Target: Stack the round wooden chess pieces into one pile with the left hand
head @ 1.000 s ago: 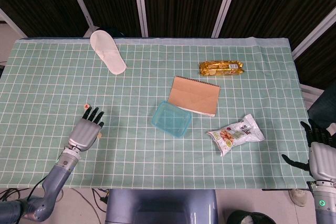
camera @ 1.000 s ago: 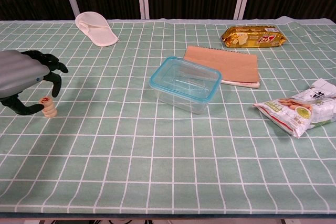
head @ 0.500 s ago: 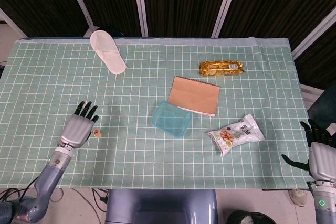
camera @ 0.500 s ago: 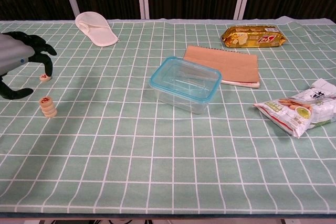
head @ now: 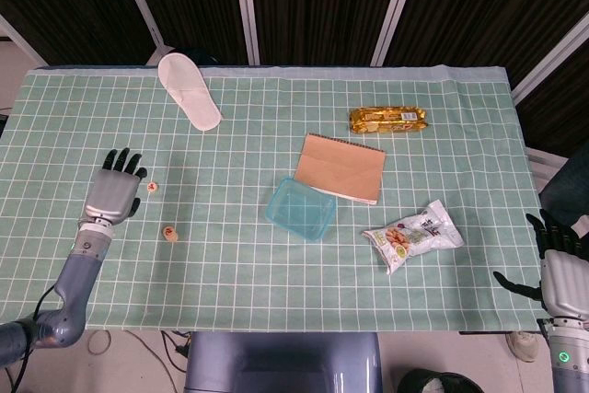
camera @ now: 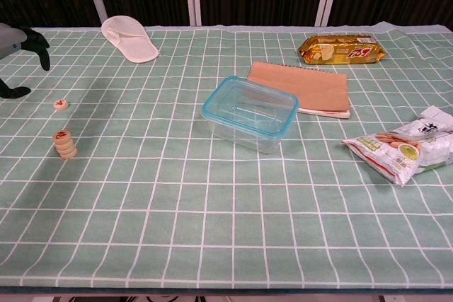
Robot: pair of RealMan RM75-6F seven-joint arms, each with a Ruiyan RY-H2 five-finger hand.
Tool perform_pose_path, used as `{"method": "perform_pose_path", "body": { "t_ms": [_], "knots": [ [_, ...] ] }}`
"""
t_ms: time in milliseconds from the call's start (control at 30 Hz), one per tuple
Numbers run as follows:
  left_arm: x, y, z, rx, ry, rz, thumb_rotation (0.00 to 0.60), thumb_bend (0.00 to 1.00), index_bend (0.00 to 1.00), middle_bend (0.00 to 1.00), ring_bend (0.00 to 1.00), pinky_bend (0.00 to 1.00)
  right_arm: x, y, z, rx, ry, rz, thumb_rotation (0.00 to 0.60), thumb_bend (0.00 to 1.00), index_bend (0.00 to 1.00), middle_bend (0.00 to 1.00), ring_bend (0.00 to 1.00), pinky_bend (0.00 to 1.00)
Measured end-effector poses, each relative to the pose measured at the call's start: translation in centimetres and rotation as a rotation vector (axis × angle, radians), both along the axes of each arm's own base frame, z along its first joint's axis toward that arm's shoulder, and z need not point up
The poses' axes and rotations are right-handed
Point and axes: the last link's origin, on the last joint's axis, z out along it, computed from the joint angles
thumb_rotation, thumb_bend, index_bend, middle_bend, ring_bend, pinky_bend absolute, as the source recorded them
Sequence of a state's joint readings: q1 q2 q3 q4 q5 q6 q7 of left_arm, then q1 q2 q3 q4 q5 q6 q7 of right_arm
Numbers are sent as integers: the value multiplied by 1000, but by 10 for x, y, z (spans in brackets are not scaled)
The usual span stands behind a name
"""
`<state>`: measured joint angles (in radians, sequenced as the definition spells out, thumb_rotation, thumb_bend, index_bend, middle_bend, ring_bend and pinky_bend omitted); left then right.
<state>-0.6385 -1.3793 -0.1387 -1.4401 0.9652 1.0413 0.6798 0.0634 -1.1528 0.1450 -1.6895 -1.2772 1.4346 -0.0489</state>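
Step in hand: fetching the last loose piece. The pile of chess pieces (camera: 66, 143) stands on the tablecloth (camera: 212, 210); one single chess piece (camera: 61, 104) lies apart from it, at about 11 o'clock from the pile in the head view.

The left hand (head: 113, 193) is released, fingers spread, grasping nothing, just beside the single piece at its 9 o'clock. The right hand (head: 559, 269) hangs off the table edge, fingers apart, empty.

Next move, by judgement: pinch the single piece, carry it toward 5 o'clock, set it squarely on the pile.

Change from one second ago: the left hand was over the pile; it has withdrawn toward 10 o'clock, uncovering both.
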Motion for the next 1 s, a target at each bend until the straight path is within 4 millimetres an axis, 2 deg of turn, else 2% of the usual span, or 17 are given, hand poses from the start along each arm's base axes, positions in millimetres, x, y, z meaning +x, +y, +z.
{"method": "perform_pose_path", "body": {
  "t_ms": [167,367,1000],
  "knots": [
    [-11,19,-4,13,14,59,600,332,312,104,0,80,0,0,0,-1,4,-1,600,205,109,0,63,0],
    [-15,33,-11,17,3,97,600,333,314,104,0,80,-1,1,0,-2,3,-4,600,204,108,0,63,0],
    [-19,42,-40,-23,-9,105,600,337,376,124,0,90,-1,1,1,-6,9,-9,600,205,108,0,63,0]
  ]
}}
